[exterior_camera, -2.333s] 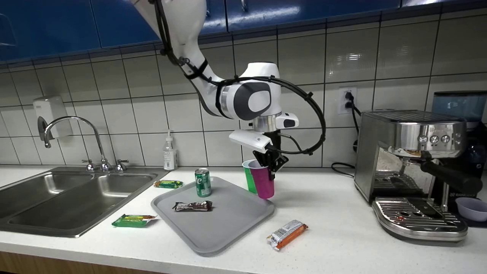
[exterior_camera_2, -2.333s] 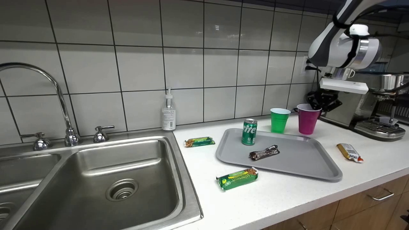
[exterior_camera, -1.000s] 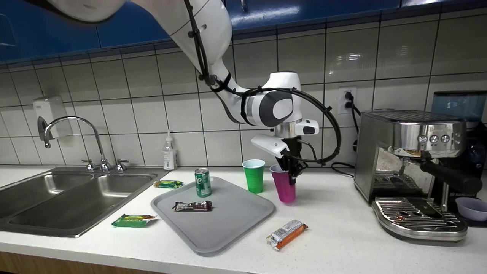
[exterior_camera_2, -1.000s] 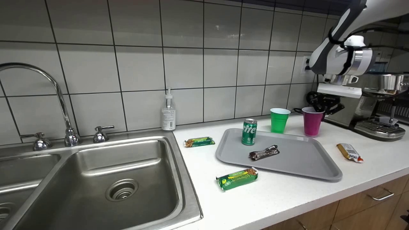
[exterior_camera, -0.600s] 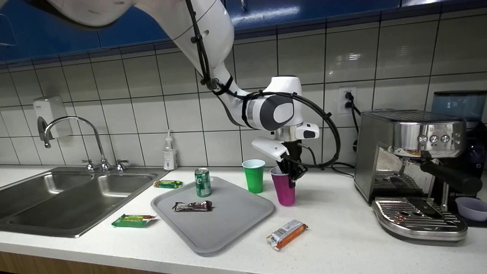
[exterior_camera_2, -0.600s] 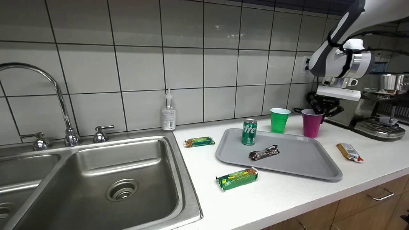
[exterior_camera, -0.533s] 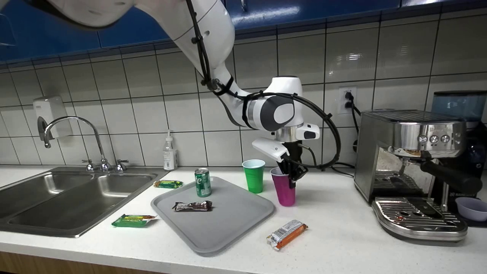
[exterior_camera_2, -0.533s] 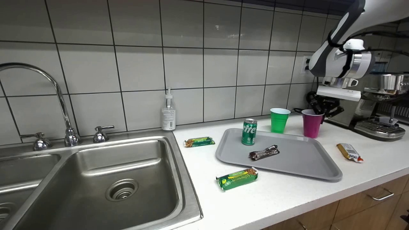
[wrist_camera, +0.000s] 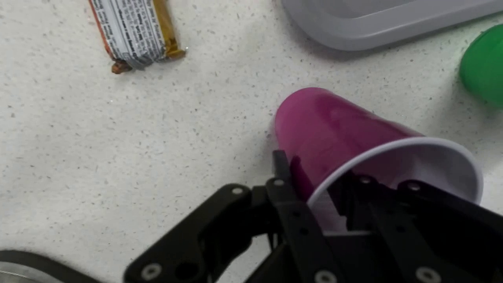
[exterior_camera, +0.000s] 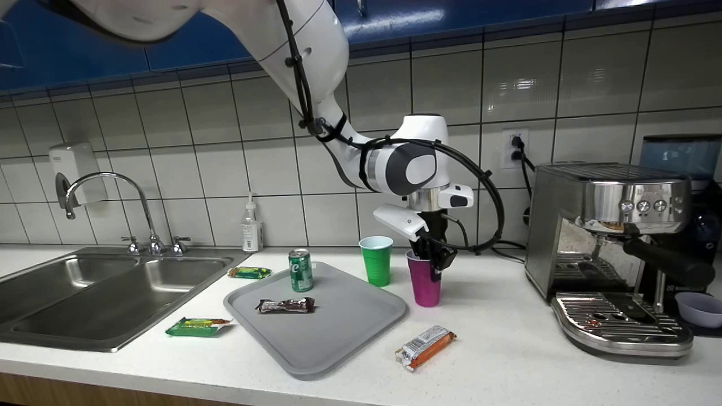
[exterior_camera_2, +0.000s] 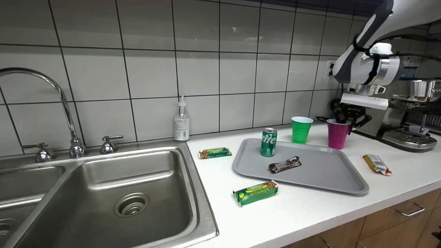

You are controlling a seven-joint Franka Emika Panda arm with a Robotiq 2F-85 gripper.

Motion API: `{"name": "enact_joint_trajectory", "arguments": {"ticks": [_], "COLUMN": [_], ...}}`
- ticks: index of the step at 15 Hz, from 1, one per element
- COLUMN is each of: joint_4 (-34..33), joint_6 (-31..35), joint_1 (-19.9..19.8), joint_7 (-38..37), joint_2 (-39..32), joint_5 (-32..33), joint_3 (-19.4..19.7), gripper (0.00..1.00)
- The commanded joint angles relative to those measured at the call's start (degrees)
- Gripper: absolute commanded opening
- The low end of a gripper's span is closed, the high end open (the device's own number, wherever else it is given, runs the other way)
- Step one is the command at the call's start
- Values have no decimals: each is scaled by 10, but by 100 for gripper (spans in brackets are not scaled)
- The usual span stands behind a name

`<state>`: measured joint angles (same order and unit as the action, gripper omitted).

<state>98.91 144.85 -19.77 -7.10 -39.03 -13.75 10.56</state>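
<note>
"Reading the wrist view, I'm seeing the fingers [wrist_camera: 281, 167] standing parted around the wall of the magenta cup [exterior_camera: 424, 287], one outside it and one reaching into its mouth. I'm calling it loose."

"And where is the cup resting, on your screens?"

"It's standing on the table [exterior_camera: 507, 349], right of the gray tray [exterior_camera: 333, 338] and the green cup [exterior_camera: 378, 262], left of the coffee machine [exterior_camera: 609, 208]. In both exterior views it's sitting upright; the wrist camera's slant is making it seem tipped."

"So how are you treating this step?"

"I'm judging it a release. I'm wanting the fingers spread evenly off the wall, then rising straight up, with no sideways drift while a tip is sitting inside the rim. I'm guessing the cup is light, so I'm minding snags."

"What are the outside cameras not giving you?"

"The gap between the fingers: out there it's blurring into a dark tangle at the rim. In an exterior view the base is seeming almost to meet the tray, yet the wrist view is showing a space between. It's leaving out the green can [exterior_camera_2: 268, 143], which both exterior views are showing upright on the tray. Whether anything is lying inside the cup, I'm not able to tell."
</note>
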Motion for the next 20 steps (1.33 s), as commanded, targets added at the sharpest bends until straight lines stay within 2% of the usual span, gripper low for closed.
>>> {"name": "enact_joint_trajectory", "arguments": {"ticks": [1,6,20], "joint_4": [-5,5,51], "joint_6": [-8,-1,10], "joint_1": [-5,-6,-9], "joint_7": [8,12,39], "joint_2": [8,23,83], "joint_5": [-6,-7,-5], "joint_3": [-11,-12,-10], "gripper": [60,99,100]}}
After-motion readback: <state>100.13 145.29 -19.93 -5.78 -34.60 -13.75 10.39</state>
